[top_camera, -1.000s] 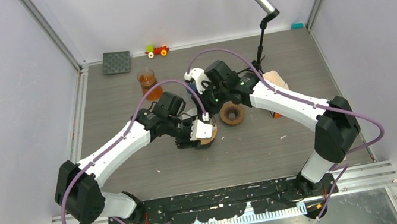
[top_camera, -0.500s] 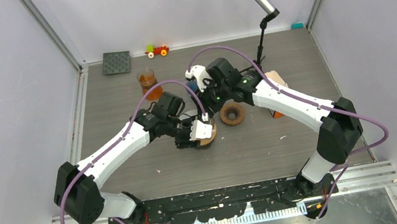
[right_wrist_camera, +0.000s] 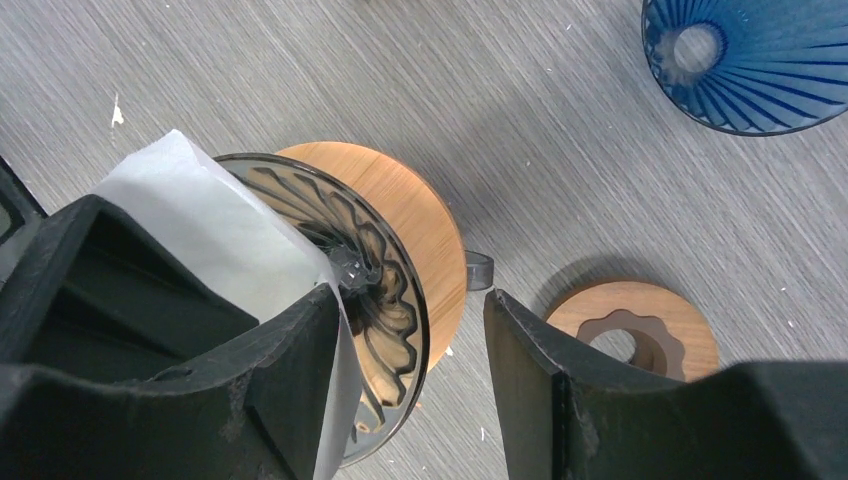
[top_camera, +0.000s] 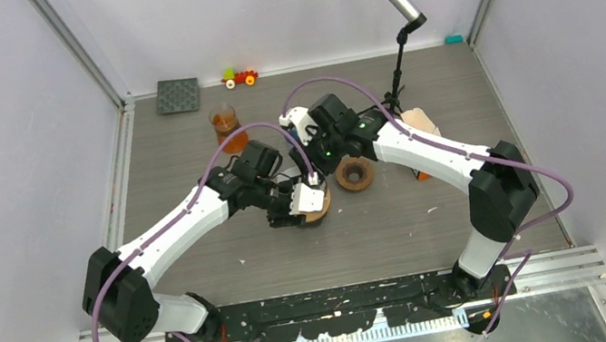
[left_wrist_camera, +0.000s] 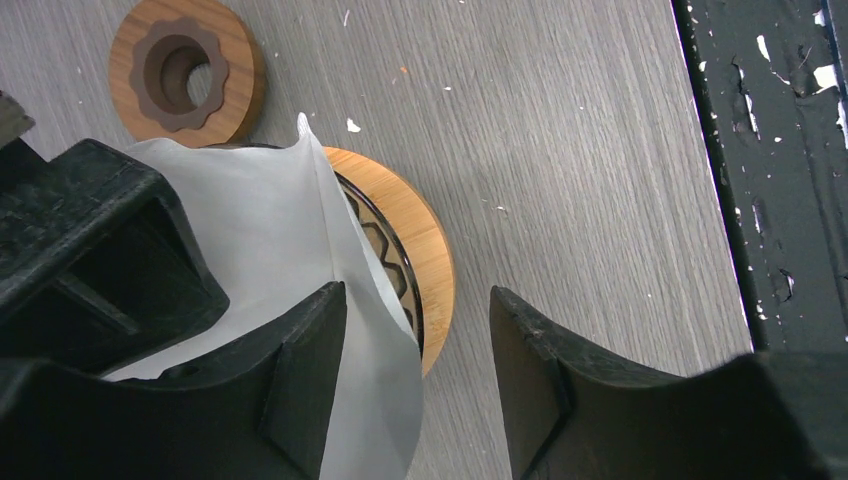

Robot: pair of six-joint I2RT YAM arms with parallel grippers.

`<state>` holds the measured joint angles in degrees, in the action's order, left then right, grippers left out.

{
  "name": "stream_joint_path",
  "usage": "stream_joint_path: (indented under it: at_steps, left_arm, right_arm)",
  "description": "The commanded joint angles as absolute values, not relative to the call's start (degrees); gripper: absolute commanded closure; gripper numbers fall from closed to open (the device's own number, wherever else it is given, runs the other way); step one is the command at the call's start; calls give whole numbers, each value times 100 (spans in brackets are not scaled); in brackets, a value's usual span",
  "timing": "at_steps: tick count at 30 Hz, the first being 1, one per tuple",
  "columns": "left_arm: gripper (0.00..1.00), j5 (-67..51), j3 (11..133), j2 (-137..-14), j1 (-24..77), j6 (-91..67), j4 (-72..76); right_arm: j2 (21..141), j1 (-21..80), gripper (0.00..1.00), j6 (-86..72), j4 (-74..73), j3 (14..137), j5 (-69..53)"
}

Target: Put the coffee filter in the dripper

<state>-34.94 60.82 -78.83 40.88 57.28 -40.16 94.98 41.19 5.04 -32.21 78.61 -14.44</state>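
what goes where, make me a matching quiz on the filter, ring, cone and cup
1 white paper coffee filter
2 loose round wooden ring
3 blue ribbed glass cone
4 glass cup of amber liquid

A by the black square mat
B top left, left wrist view
C against the clear glass dripper
D top right, right wrist view

Pairs: 1-C, 2-B, 3-D, 4-A

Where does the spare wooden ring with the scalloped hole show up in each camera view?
Top external: the wooden ring lies mid-table, just right of the dripper.
Left wrist: the ring is in the top left corner, beyond the dripper.
Right wrist: the ring is at lower right, right of the dripper.
Shared landmark: the dripper's wooden collar, seen in all three.
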Motion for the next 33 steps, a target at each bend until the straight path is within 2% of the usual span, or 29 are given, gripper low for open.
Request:
stream_joint_path:
  at_steps: [1, 8, 33]
  left_arm:
    - [45, -3608, 6225, -7928, 4122, 5746, -4027]
    - [53, -3620, 6246, -8066, 4124, 5791, -4129]
    - [53, -3642, 6176, -8193, 4122, 5808, -4010]
  right_arm:
    - [9509, 4133, 40, 475, -3155, 7964, -1485]
    - [9514, 4136, 41, 508, -3138, 7930, -1443]
    - [9773, 4135, 42, 755, -3114, 7807, -1248]
